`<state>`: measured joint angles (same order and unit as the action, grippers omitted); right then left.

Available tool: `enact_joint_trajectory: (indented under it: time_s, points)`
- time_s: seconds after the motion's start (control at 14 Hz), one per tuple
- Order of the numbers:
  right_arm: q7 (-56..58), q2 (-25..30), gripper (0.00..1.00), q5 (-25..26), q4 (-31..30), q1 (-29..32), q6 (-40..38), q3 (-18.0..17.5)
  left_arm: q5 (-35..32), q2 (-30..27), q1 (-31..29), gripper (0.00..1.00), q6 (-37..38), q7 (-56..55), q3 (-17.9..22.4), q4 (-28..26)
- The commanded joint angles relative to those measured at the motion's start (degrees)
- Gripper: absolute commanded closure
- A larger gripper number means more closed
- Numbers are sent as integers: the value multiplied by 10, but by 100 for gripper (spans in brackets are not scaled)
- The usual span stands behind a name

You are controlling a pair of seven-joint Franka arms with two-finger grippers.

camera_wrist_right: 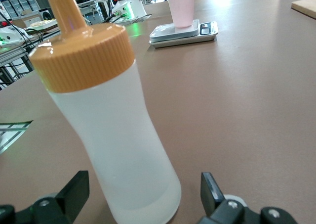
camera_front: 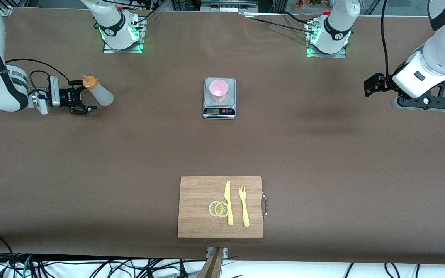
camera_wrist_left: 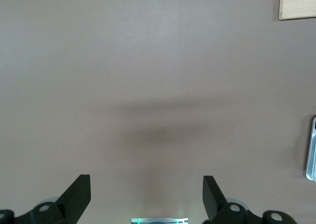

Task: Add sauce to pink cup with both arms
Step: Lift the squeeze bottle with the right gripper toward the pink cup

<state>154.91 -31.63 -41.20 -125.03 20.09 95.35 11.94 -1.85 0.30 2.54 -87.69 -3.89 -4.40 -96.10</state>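
Observation:
The sauce bottle (camera_front: 99, 94) is whitish with an orange nozzle cap and stands upright at the right arm's end of the table. No sauce shows through its wall. My right gripper (camera_front: 86, 95) is low beside it and open. Its fingers flank the base of the bottle (camera_wrist_right: 129, 150), with a gap on each side. The pink cup (camera_front: 218, 89) stands on a steel scale (camera_front: 219, 111) at mid-table, and the right wrist view shows the same cup (camera_wrist_right: 181, 9). My left gripper (camera_front: 370, 86) hangs open over bare table at the left arm's end, and in its own wrist view this gripper (camera_wrist_left: 146, 189) holds nothing.
A wooden cutting board (camera_front: 197, 216) lies near the front edge of the table. It carries a yellow knife (camera_front: 228, 202), a yellow fork (camera_front: 244, 206) and two lemon slices (camera_front: 218, 209). The arm bases (camera_front: 120, 33) stand along the back edge.

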Motion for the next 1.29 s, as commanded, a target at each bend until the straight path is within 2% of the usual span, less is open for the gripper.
enact_joint_trajectory:
  time_s: [0.0, 0.07, 0.36, 0.57, 0.79, 1.21]
  points:
    - [14, 10, 1, -13, -20, -7, 12, -2, 9, 6, 2, 0, 15, 5, 1, 19]
    - [14, 10, 3, -13, -21, -9, 12, -3, 9, 7, 4, 0, 15, 5, 1, 23]
    - [14, 11, 29, -20, -21, -22, 19, -5, 5, 11, 4, 0, 15, 14, 2, 27]
    - [14, 12, 66, -23, -21, -24, 26, -5, 5, 11, 5, 0, 16, 13, 0, 26]
    - [-8, 26, 70, -23, -18, -38, 33, -4, 2, 11, 5, 0, 16, 14, -10, 26]
    - [-165, 130, 71, -12, -21, -136, 108, -3, 3, 10, 4, 0, 16, 13, -12, 26]
